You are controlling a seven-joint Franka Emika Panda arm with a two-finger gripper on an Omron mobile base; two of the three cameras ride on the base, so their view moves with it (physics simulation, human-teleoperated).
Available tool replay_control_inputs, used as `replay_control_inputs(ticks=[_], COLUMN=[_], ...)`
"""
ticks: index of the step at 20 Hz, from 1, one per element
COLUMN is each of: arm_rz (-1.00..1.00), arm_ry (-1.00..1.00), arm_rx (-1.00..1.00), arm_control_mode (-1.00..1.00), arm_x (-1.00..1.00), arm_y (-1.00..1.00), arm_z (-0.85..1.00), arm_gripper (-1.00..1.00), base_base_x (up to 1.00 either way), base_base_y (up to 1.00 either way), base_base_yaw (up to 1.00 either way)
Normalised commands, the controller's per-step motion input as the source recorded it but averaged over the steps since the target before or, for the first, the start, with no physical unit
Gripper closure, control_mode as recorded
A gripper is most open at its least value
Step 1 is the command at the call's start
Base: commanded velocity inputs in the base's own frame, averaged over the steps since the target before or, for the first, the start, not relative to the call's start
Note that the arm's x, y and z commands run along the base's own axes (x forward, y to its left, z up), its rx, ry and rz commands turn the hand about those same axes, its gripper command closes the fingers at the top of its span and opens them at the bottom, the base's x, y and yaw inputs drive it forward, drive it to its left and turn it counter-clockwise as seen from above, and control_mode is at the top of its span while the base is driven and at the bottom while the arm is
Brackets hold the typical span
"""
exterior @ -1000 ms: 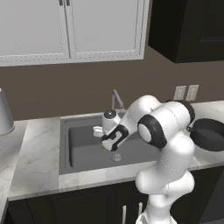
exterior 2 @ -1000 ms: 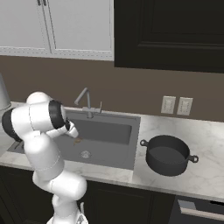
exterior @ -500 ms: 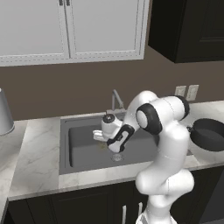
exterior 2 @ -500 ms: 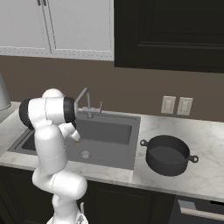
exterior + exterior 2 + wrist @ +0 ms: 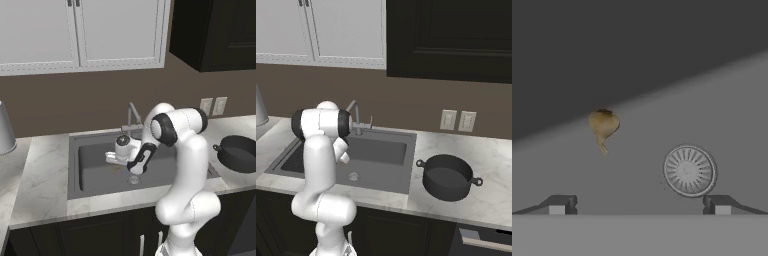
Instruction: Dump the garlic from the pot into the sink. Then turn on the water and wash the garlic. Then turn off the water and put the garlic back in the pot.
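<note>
The garlic, a small tan bulb, lies on the dark floor of the sink, left of the round silver drain. My gripper hangs open above the basin floor, the garlic ahead of its left fingertip and nothing between the fingers. In the left base view the gripper sits low inside the sink, near the drain. The black pot stands on the counter to the right of the sink.
A thin faucet rises at the sink's back edge. A grey metal vessel stands on the counter at far left. Wall outlets are behind the pot. Cabinets hang overhead.
The arm's elbow has swung left and over the sink, and the hand has shifted a little left inside the basin. The gripper stays open.
</note>
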Motion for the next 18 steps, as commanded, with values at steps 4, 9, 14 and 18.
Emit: replay_control_inputs(ticks=[4,9,14,18], arm_rz=[0.03,0.01,0.00,0.00], arm_ry=[0.00,0.00,0.00,0.00], arm_rx=[0.00,0.00,0.00,0.00], arm_control_mode=[-1.00,-1.00,-1.00,-1.00], arm_x=[0.26,0.36,0.44,0.40], arm_y=[0.14,0.08,0.00,0.00], arm_z=[-0.18,-0.13,-0.12,-0.16], arm_gripper=[-1.00,-1.00,-1.00,-1.00], base_base_x=[0.00,0.00,0.00,0.00], base_base_y=[0.00,0.00,0.00,0.00], base_base_yaw=[0.00,0.00,0.00,0.00])
